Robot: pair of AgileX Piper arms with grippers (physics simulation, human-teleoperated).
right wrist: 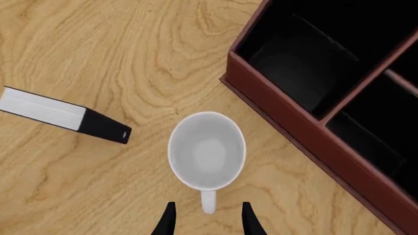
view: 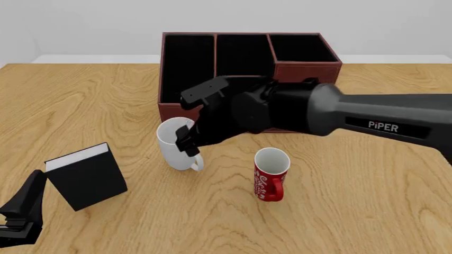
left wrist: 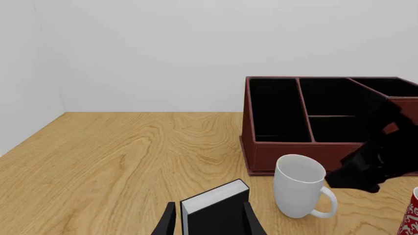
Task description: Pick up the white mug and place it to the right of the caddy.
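The white mug (view: 173,147) stands upright on the table just in front of the caddy's (view: 307,70) left end. Its loop handle (right wrist: 207,201) points toward my right gripper (right wrist: 207,221). That gripper is open and hovers low over the mug's near side (view: 186,138), with a finger on each side of the handle and neither touching it. The right wrist view looks down into the bare inside of the mug (right wrist: 207,151). The caddy (right wrist: 294,122) is reddish-brown with black-lined compartments. My left gripper (view: 21,212) is open at the front left corner and holds nothing.
A black book with white pages (view: 86,177) stands just ahead of my left gripper (left wrist: 209,218). A red patterned mug (view: 271,175) stands to the right of the white mug (left wrist: 299,186). The right arm (view: 332,114) reaches across in front of the caddy (left wrist: 294,154).
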